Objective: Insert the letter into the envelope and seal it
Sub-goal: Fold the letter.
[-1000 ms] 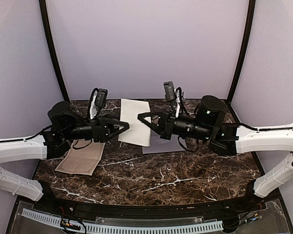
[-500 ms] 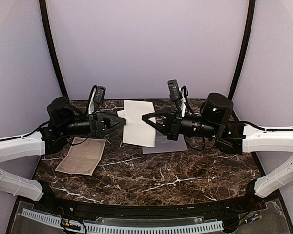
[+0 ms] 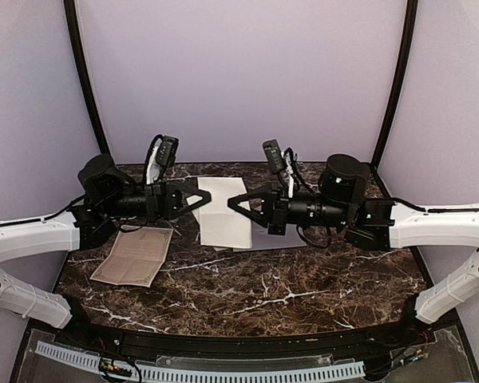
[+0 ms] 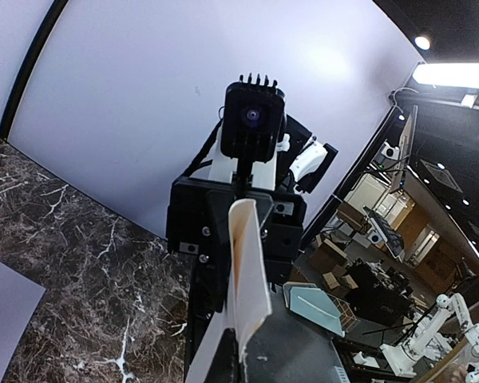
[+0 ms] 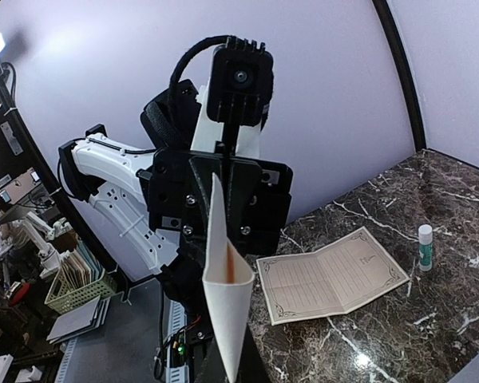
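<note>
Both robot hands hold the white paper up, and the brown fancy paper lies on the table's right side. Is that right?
Not quite. The brown fancy paper lies on the left side of the table, by the left arm, as the top view shows. The left gripper and right gripper do hold the white paper up.
</note>
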### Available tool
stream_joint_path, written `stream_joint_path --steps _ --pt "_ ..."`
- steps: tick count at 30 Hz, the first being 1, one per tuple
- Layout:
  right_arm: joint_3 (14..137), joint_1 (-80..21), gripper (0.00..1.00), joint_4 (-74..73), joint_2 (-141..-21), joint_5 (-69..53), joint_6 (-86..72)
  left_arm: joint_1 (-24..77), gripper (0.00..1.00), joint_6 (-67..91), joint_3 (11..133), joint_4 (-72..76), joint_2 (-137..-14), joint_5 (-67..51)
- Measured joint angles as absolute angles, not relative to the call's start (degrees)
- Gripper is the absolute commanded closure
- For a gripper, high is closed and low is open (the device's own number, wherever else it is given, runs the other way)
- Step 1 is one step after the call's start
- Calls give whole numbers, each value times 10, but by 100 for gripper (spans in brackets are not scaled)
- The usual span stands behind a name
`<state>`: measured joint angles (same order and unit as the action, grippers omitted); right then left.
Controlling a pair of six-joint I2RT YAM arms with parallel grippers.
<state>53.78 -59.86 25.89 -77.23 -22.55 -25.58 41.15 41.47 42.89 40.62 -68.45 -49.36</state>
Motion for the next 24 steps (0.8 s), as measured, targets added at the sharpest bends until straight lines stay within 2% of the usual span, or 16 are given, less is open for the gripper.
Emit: stream_joint_path --steps 1,4,6,7,11,13,14,20,21,22,23,24 --pt "539 -597 98 256 -772 -226 -256 411 100 414 429 409 -685 -493" --pt "540 -594 61 252 -773 -231 -260 411 100 413 426 416 -686 -488" --pt "540 -592 53 244 -773 -235 -263 411 100 412 423 422 -684 -479" --pt "540 -592 52 240 -774 -237 -265 411 100 412 421 424 -682 -474" --pt "533 -589 64 235 -777 -247 -277 411 100 410 416 433 -670 -454" --pt "522 -588 91 235 -777 -249 -285 410 100 410 416 439 -667 -449" --pt "518 -588 100 234 -776 -251 -283 410 100 410 416 441 -667 -449" --pt "497 -588 100 242 -768 -258 -300 410 100 409 412 440 -667 -444" --pt "495 -588 91 243 -766 -259 -301 410 100 409 412 440 -667 -444" --pt "494 -588 74 244 -765 -261 -303 409 100 409 412 439 -667 -444" --pt "494 -588 62 244 -765 -262 -303 408 100 409 412 438 -667 -444" --pt "493 -587 54 242 -764 -263 -308 405 100 409 412 437 -667 -445"
